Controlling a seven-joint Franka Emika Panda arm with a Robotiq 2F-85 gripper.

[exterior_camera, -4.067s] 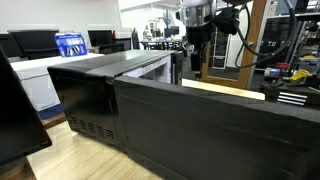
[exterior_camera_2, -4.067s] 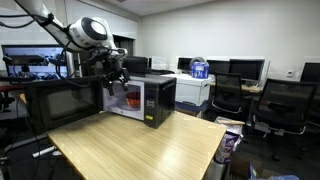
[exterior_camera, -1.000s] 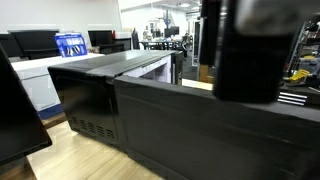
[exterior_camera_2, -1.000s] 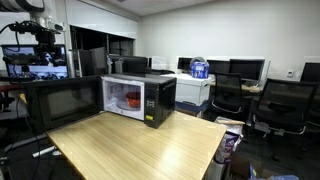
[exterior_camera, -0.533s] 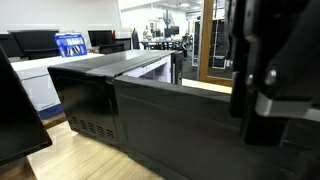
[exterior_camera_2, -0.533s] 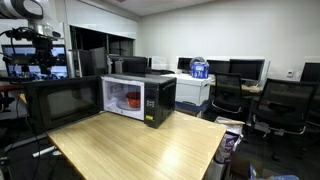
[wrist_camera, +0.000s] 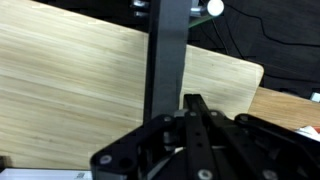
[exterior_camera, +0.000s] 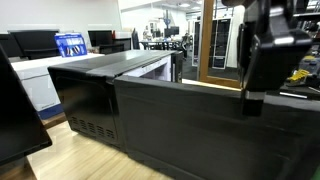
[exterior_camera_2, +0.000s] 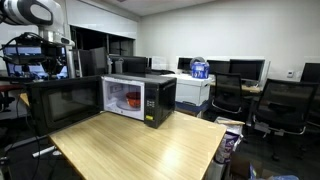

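Observation:
A black microwave (exterior_camera_2: 140,100) stands on the wooden table (exterior_camera_2: 150,150) with its door (exterior_camera_2: 65,105) swung wide open. Something red and white (exterior_camera_2: 128,100) lies inside it. In the wrist view the door's top edge (wrist_camera: 165,50) runs as a black band over the tabletop. My gripper (wrist_camera: 192,102) sits just behind that edge with its two fingers pressed together and nothing between them. In both exterior views the gripper (exterior_camera_2: 52,58) (exterior_camera: 265,50) hangs by the door's outer end. The open door (exterior_camera: 200,130) fills the foreground of an exterior view.
Office chairs (exterior_camera_2: 275,105) and monitors (exterior_camera_2: 240,68) stand beyond the table. A blue pack (exterior_camera_2: 199,68) sits on a far cabinet. A screen and cables (exterior_camera_2: 25,60) lie behind the arm. A wooden frame (exterior_camera: 210,45) stands behind the microwave.
The gripper's fingers have come together over the last second. The arm has shifted sideways, closer to the open door's outer end.

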